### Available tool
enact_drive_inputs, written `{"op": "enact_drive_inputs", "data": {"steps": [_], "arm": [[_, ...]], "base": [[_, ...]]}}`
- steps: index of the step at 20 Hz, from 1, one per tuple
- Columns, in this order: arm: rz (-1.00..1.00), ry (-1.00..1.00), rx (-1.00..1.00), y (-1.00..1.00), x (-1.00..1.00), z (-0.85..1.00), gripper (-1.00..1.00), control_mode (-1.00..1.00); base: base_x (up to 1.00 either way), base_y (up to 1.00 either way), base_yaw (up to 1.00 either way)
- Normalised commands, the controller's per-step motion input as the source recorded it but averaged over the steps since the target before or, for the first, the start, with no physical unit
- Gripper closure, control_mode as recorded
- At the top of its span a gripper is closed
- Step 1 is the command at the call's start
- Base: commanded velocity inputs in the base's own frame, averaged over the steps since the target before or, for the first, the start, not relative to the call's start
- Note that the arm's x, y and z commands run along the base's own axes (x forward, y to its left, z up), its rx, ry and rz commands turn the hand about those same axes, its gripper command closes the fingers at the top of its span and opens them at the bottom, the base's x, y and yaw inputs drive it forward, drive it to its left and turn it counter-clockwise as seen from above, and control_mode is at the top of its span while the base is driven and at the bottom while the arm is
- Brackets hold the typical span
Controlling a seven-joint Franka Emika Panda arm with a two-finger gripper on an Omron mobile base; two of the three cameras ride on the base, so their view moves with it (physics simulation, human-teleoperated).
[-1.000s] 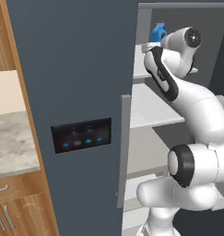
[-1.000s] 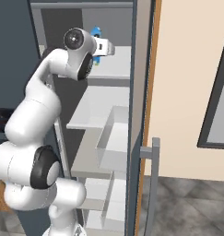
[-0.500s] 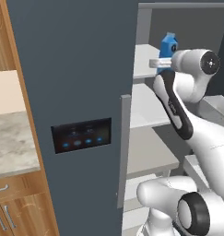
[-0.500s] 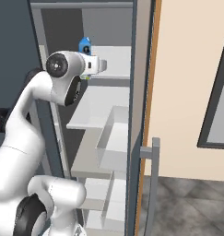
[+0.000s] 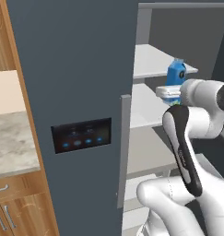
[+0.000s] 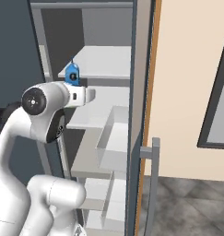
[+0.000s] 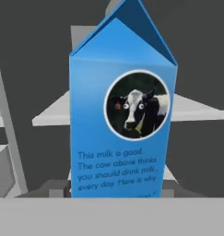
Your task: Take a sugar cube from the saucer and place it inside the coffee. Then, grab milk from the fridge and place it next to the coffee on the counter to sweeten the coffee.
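A: From the left base view, where's the milk (image 5: 176, 73)?
B: Upright in the gripper, clear of the fridge (image 5: 76, 92) shelf; the forearm rises steeply to the hand.
A: Right base view?
B: Same: carton (image 6: 72, 74) held between the hand's fingers.
A: Hand view?
B: Carton (image 7: 120, 120) dead centre, tall axis vertical. Finger spread: the carton's width; gripping it from both sides.

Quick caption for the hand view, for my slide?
Blue milk carton with a cow picture, upright and close ahead, pale fridge shelves behind it.
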Motion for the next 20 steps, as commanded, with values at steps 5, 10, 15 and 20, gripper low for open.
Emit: {"op": "enact_drive_inputs", "data": {"steps": [5, 10, 15, 20], "arm": [[0.0, 0.13, 0.0, 0.04, -0.8, -0.41, 1.0, 1.0], [0.0, 0.0, 0.0, 0.0, 0.0, 0.0, 1.0, 1.0], [0.0, 0.0, 0.0, 0.0, 0.0, 0.0, 1.0, 1.0], [0.0, 0.0, 0.0, 0.0, 0.0, 0.0, 1.0, 1.0]], "base": [[-0.2, 0.01, 0.0], [-0.98, 0.36, 0.39], [-0.48, 0.78, 0.91], [-0.38, 0.72, 0.96]]}}
